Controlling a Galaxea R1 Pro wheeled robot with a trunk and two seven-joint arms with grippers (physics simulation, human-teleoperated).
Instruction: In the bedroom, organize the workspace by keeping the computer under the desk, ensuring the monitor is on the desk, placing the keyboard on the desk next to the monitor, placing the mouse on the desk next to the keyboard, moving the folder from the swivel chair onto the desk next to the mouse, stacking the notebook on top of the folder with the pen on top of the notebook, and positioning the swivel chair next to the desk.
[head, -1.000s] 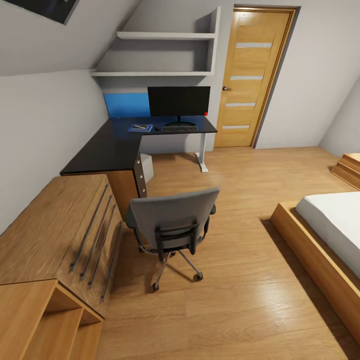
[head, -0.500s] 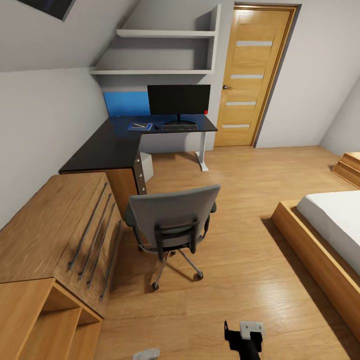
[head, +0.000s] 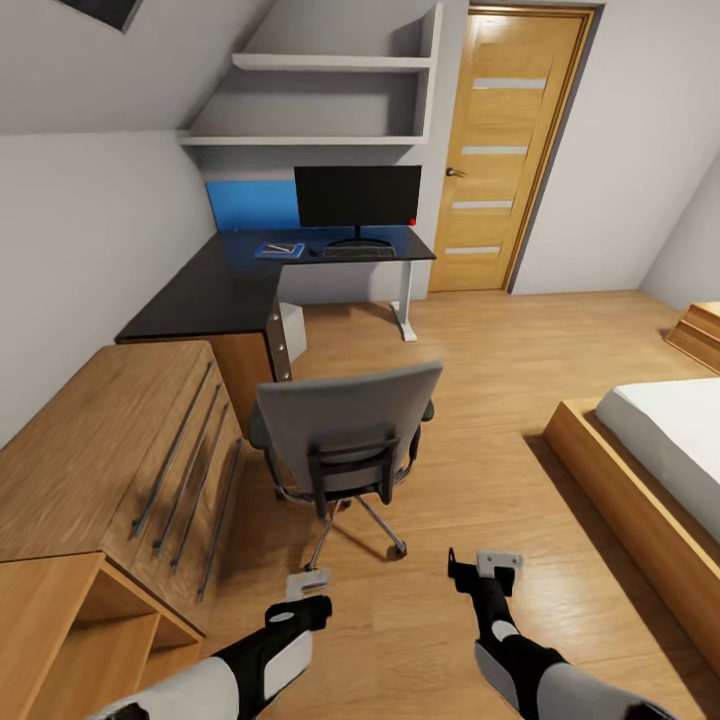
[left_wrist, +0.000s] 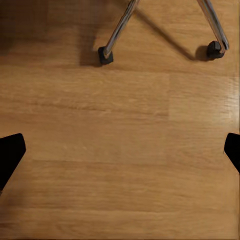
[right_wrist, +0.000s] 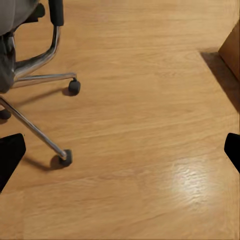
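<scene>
- We see a wood floor (head: 480, 400), with the L-shaped desk (head: 220, 290) in the far corner.
- A bed (head: 670, 440) sits well right of the desk, and a door (head: 505, 150) just right of it.
- The swivel chair (head: 345, 430) stands out from the desk, back towards us.
- On the desk: monitor (head: 357, 197), keyboard (head: 358, 252), folder (head: 280, 250).
- Our left gripper (head: 308, 590) and right gripper (head: 485, 570) have their jaws apart, empty, above the floor.

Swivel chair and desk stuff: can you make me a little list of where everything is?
swivel chair: on the wood floor, apart from the desk, back toward the camera
monitor: upright on desk
keyboard: in front of monitor
folder: on desk, beside keyboard
left end effector: open, empty
right end effector: open, empty
</scene>
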